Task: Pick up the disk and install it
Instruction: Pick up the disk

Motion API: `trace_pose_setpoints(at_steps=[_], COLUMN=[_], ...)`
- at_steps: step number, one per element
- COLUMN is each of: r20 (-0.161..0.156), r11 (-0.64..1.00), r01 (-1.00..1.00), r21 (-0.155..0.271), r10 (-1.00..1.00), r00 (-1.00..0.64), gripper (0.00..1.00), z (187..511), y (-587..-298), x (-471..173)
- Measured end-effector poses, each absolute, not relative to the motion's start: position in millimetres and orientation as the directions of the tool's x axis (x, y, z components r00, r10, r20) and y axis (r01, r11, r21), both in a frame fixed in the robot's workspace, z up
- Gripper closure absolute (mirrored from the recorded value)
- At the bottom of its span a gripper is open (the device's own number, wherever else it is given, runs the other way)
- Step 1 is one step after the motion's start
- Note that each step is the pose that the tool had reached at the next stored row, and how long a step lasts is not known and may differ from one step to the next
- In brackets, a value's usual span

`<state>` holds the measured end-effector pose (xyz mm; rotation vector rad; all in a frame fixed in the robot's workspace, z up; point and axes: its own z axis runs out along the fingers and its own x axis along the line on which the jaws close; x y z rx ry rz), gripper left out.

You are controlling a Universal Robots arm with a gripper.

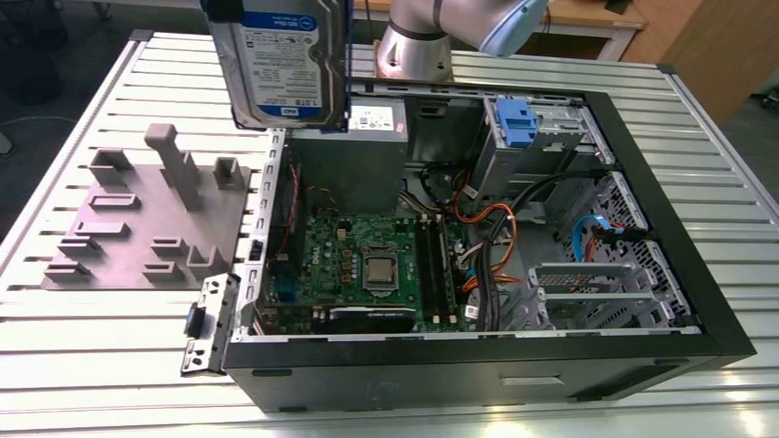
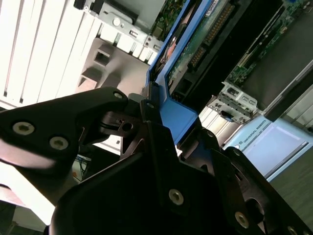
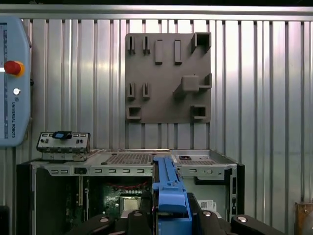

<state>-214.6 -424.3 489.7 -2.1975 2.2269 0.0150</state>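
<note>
While a ribbed metal table (image 1: 109, 365) fills most of the exterior view, with wooden furniture (image 1: 718, 46) behind it, an open computer case (image 1: 681, 228) lies on its side on the slats. Its green motherboard (image 1: 365, 255), orange and blue cables and a grey power supply (image 1: 353, 155) are exposed. Just beside the case, toward the exterior view's left, a grey plate (image 1: 122, 228) with raised blocks and slots rests on the table. A control pendant (image 3: 13, 83) with a red button lies on the slats in the first wrist view.

At the far edge stands the silver arm (image 1: 420, 36). The disk (image 1: 283, 64) hangs upright in the air, clear of the table, and appears in front of the case's far corner on the exterior view's left. It is a silver-grey slab with a white-and-blue label facing the camera and a blue bracket along its edge.

In both wrist views the black gripper (image 2: 161, 115) is clamped on the disk's blue bracket, with a finger (image 3: 139, 218) pressed to each side.
</note>
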Motion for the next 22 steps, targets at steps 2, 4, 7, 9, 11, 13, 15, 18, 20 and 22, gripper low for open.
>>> trace_pose_setpoints(at_steps=[2,4,7,9,11,13,15,18,20,22], r20=[-0.016,-0.016,-0.016,-0.016,-0.016,-0.016,-0.016,-0.016,-0.016,-0.016], r11=[0.013,0.013,0.013,0.013,0.013,0.013,0.013,0.013,0.013,0.014], r01=[-1.000,-1.000,-1.000,-1.000,-1.000,-1.000,-1.000,-1.000,-1.000,-1.000], r21=[-0.002,-0.002,-0.002,-0.002,-0.002,-0.002,-0.002,-0.002,-0.002,-0.002], r10=[-1.000,-1.000,-1.000,-1.000,-1.000,-1.000,-1.000,-1.000,-1.000,-1.000], r00=[-0.013,-0.013,-0.013,-0.013,-0.013,-0.013,-0.013,-0.013,-0.013,-0.014], gripper=[0.63,0.63,0.63,0.63,0.63,0.63,0.63,0.63,0.63,0.63], z=[488.9,488.2,487.3,486.8,486.6,486.2,485.7,484.9,484.4,483.9], y=[-424.2,-424.2,-424.3,-424.3,-424.3,-424.3,-424.3,-424.2,-424.2,-424.3], x=[-205.6,-196.2,-182.8,-173.8,-164.5,-155.5,-146.5,-132.6,-123.7,-117.3])
